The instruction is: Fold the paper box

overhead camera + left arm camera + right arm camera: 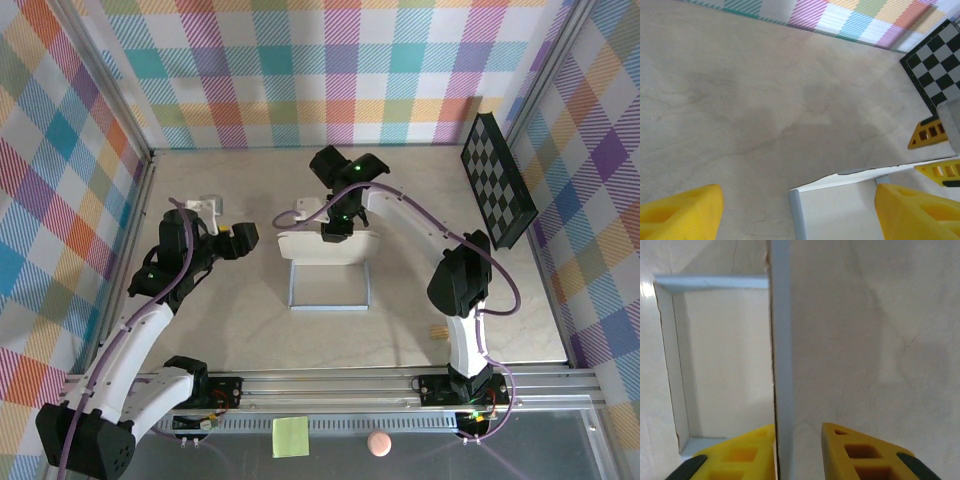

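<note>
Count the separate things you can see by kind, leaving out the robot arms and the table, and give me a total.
Off-white thin cardboard paper box: 1
Black checkerboard panel: 1
Yellow-green square sticky note: 1
Pink round ball: 1
Small tan piece, too small to identify: 1
Total: 5

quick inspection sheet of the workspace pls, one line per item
surface: beige marbled table, no spills seen
job's things: pale cardboard paper box at centre, far flap raised
clutter: yellow-green sticky note and pink ball, near side of the rail
grippers: left gripper open beside the box; right gripper straddles the raised flap, clamp unclear
cables: purple cables along both arms
surroundings: plaid walls; black checkerboard panel leaning at right
</note>
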`<state>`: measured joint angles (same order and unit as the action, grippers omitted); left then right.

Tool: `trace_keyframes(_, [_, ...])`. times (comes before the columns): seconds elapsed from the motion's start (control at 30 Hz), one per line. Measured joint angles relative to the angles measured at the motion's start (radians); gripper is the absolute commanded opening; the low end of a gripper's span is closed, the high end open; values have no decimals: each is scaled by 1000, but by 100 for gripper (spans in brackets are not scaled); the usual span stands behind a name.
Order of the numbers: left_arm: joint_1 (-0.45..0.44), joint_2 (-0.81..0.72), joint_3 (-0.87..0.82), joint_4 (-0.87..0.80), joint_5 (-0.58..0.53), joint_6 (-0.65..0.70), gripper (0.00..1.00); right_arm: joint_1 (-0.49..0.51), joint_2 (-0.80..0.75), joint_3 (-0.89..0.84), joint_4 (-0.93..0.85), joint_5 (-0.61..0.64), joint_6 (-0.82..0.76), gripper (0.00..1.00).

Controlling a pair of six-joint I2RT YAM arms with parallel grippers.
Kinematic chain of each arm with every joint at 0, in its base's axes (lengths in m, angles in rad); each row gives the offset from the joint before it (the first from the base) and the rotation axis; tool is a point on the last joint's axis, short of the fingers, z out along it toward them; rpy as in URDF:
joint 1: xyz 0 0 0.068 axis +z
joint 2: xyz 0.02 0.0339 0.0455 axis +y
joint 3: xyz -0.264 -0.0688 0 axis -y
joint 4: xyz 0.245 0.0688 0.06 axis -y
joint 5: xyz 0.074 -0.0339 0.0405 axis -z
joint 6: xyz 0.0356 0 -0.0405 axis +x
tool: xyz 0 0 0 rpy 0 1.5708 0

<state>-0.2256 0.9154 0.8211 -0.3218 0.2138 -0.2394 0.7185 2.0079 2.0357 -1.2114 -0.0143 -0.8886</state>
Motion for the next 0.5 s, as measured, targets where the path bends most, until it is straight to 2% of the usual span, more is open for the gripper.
trace_keyframes(0.17, [0, 29, 0, 34, 42, 0, 76, -20, -48, -39, 54, -43, 83, 41])
trace_keyframes(0.5, [-19, 72, -1, 125, 93, -7, 71, -130, -386, -424, 307, -119, 361, 49])
